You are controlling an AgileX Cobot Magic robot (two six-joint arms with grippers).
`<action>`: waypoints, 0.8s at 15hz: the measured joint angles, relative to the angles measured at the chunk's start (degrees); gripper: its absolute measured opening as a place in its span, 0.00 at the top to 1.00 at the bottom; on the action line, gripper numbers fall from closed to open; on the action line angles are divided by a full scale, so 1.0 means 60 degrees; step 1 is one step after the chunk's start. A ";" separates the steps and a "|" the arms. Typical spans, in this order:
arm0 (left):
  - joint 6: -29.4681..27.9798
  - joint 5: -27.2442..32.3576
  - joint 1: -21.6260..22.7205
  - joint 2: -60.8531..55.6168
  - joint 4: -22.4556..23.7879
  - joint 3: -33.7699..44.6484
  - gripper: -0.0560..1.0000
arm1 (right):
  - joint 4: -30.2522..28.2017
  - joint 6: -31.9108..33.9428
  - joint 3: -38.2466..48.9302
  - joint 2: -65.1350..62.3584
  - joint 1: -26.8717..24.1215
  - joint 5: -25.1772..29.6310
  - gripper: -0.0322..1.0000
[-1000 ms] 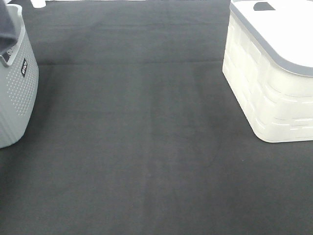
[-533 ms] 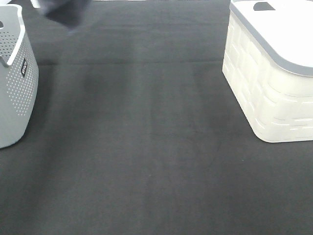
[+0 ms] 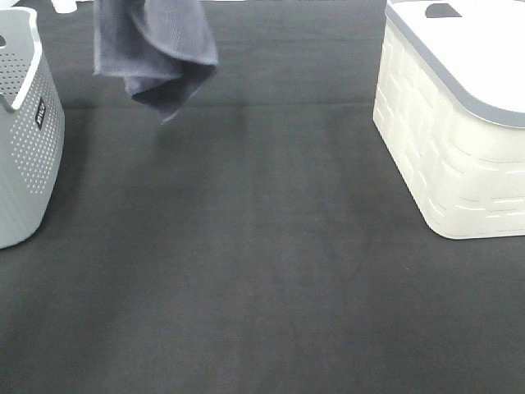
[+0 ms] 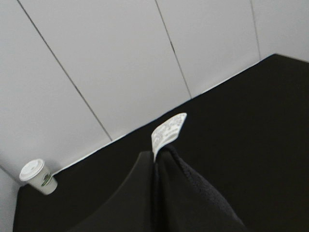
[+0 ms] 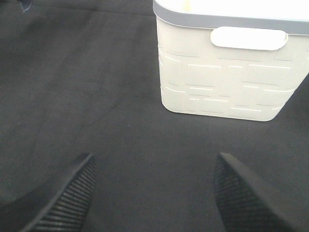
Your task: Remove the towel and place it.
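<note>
The greyish-blue towel point(image 3: 156, 53) hangs bunched in the air over the far left of the black table, just right of the grey basket point(image 3: 29, 156). Its top runs out of the exterior high view, and neither gripper shows there. In the left wrist view my left gripper point(image 4: 155, 162) is shut on the towel point(image 4: 198, 198), with the towel's white tag point(image 4: 168, 130) sticking out past the fingertips. In the right wrist view my right gripper point(image 5: 152, 191) is open and empty, well above the table near the white basket point(image 5: 227, 72).
The grey perforated basket stands at the left edge and the white basket point(image 3: 459, 139) with a grey rim at the right. A black cloth point(image 3: 262, 271) covers the table. A paper cup point(image 4: 37, 176) stands by the wall at the table's far edge.
The towel has come up out of the grey basket and moved right; it now hangs over the table beside the basket. The baskets have not moved.
</note>
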 joint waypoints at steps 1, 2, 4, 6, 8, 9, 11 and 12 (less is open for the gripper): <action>-0.1079 0.0458 -0.0353 0.0172 0.1356 0.0000 0.95 | 0.0000 0.0000 0.0000 0.0000 0.0000 0.0000 0.30; -0.2177 0.0964 -0.0678 0.0306 0.2483 0.0000 0.95 | -0.0010 0.0000 0.0000 0.0000 0.0000 0.0000 0.30; -0.4297 0.2063 -0.1232 0.0401 0.3944 0.0000 0.95 | -0.0019 0.0000 0.0000 0.0000 0.0000 0.0000 0.30; -0.5032 0.2827 -0.1604 0.0401 0.4211 0.0000 0.95 | -0.0019 0.0000 0.0000 0.0000 0.0000 0.0000 0.30; -0.5109 0.3094 -0.1910 0.0497 0.3896 0.0000 0.95 | -0.0019 0.0000 0.0000 0.0000 0.0000 0.0000 0.30; -0.5109 0.3199 -0.2053 0.0621 0.3724 0.0000 0.95 | -0.0019 0.0000 0.0000 0.0000 0.0000 0.0000 0.30; -0.5080 0.3505 -0.2340 0.0974 0.3466 0.0086 0.95 | -0.0019 0.0000 0.0000 0.0000 0.0000 0.0000 0.30; -0.5080 0.3648 -0.2492 0.1108 0.3380 0.0277 0.95 | -0.0019 0.0000 0.0000 0.0000 0.0000 0.0000 0.30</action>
